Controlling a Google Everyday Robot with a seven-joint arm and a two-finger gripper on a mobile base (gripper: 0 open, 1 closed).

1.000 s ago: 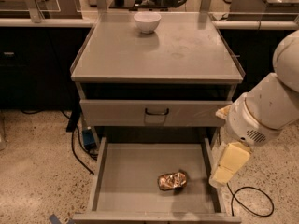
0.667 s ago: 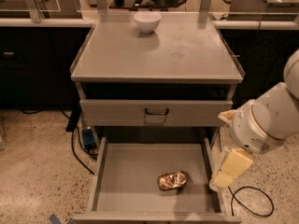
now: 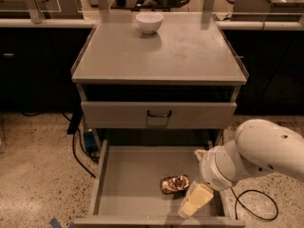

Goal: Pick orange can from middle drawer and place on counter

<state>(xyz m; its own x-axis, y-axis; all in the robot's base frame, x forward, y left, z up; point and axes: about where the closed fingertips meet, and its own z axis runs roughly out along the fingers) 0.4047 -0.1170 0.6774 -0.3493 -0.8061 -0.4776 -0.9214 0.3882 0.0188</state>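
The one camera view looks down on a grey cabinet. Its flat counter fills the upper half of the view, with a white bowl standing near the back edge at about 12 o'clock. Below the counter's front edge is a closed drawer front with a black loop handle. Under that, the middle drawer is pulled out toward 6 o'clock, showing its bare grey floor. The orange can lies on its side on that floor, right of centre and nearer the front wall, its length running roughly from 9 to 3 o'clock. The robot's white arm comes in from 4 o'clock over the drawer's right wall. Its pale yellow gripper points down into the drawer just beside the can, at the can's 5 o'clock. Whether the gripper touches the can cannot be told here, but the gripper is spread open. A black cable loops on the speckled floor at the drawer's 3 o'clock.
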